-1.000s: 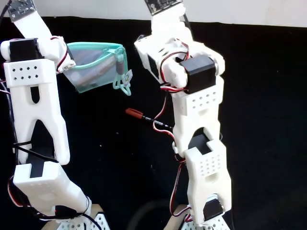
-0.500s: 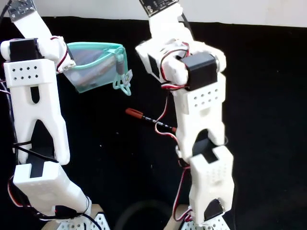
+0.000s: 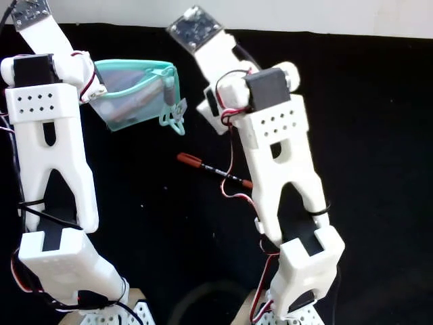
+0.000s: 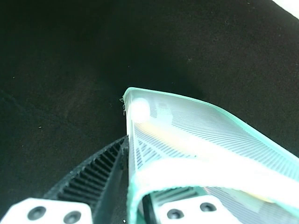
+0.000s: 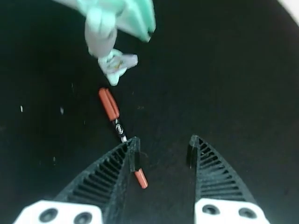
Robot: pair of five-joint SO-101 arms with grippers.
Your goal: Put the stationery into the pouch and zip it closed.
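Fingers of the left gripper [image 3: 97, 90], in the high view, are pinching one end of the pouch [image 3: 135, 91] and seem to be holding it raised off the desk [image 3: 379, 135], its mouth apparently gaping toward the right arm, likely so that stationery can be fed in. The pen [image 3: 213, 169] is lying on the desk between the two arms, near the hanging zipper pull [image 3: 174, 122]. Dark cloth is lying bare to the right, while the pouch is sitting close to the cloth's far edge. In the left wrist view, one ribbed finger [image 4: 91, 175] is pressing against the pouch [image 4: 196, 135] wall, clamping the rim so the bag is standing stiff. In the right wrist view, the right gripper [image 5: 161, 144] is hovering with its fingers spread, pinching nothing. The pen [image 5: 108, 103] is passing under one fingertip, so the grasp is looking off-centre. The pouch [image 5: 135, 11] and zipper pull [image 5: 114, 65] are hanging just beyond, leaving little room there.
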